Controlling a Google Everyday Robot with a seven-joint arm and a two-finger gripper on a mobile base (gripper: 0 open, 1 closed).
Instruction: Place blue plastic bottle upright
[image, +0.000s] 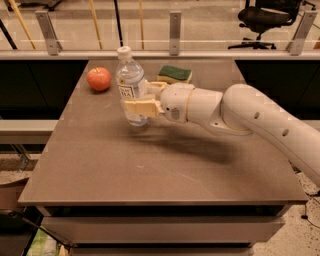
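Blue plastic bottle (129, 80): clear, cylindrical, white cap, upright | claw (136, 99): clamped round its lower half, over smooth table (150, 170)

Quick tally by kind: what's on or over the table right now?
Bottles: 1, the blue plastic bottle, held by the gripper over the far half of the table.
Apples: 1, the apple.
Sponges: 1, the sponge.
Total: 3.

A single camera, set high above the near edge of the table (150, 170), looks down and across it at close range toward the far railing (174, 30), the gripper (136, 96) clasping a bottle (127, 75) left of centre.
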